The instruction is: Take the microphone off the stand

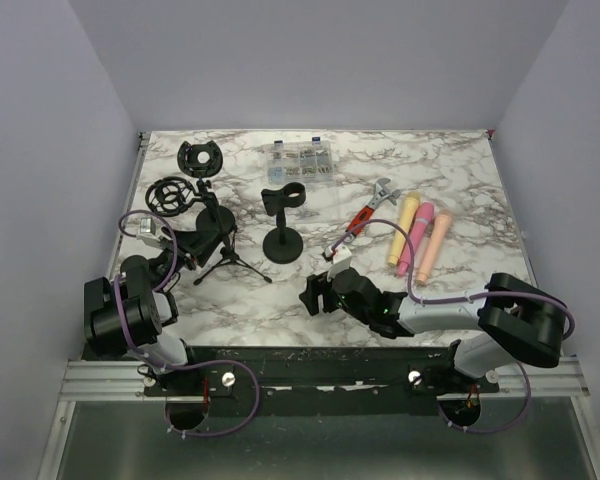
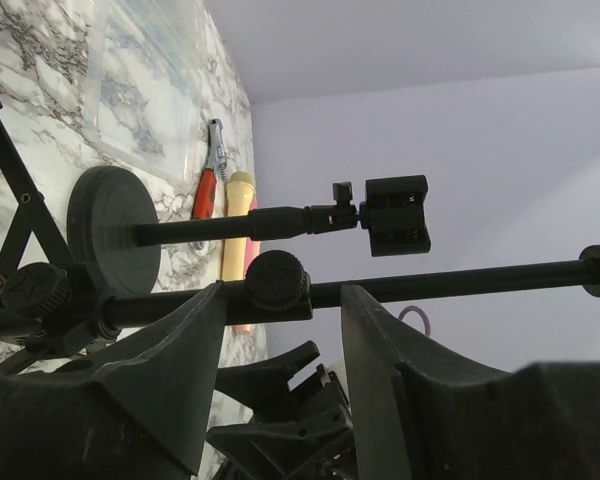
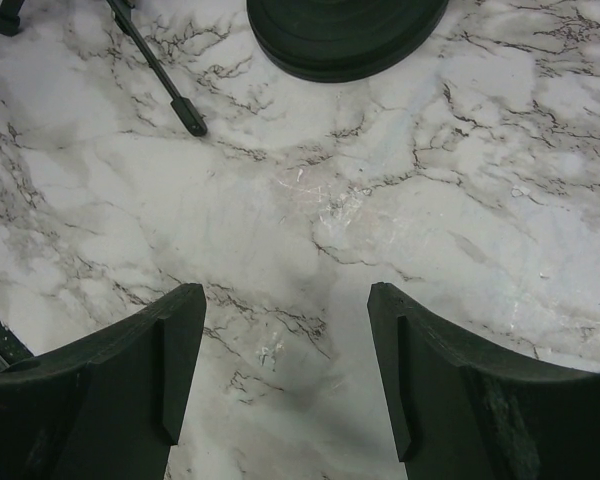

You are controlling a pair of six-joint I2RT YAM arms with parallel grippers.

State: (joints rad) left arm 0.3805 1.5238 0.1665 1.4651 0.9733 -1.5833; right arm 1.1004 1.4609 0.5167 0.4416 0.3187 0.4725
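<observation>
Three stick microphones lie side by side on the right part of the white marble-pattern desk [image 1: 450,165]: a yellow microphone [image 1: 404,232], a pink microphone [image 1: 421,243] and a peach microphone [image 1: 437,236]. Each long axis runs near-to-far, with the far end leaning slightly right. A red-handled adjustable wrench lies just left of them.

On the left part of the desk stands a black tripod stand [image 1: 218,245], its rod rising toward a black ring-shaped shock mount [image 1: 169,195]. That mount carries no microphone.

Left pincer [image 1: 192,243] sits close against the tripod stand at its hub. In the left wrist view its fingers [image 2: 170,370] stand apart at moderate width. The stand's rod and a round clamp knob [image 2: 277,279] cross the gap just beyond the tips — contact cannot be told, and nothing is clamped.

Right pincer [image 3: 285,295] hangs low over bare desk with fingers wide apart, holding nothing. Ahead of it are a black round-base clip stand [image 3: 345,30] and one tripod foot [image 3: 192,122].
</observation>
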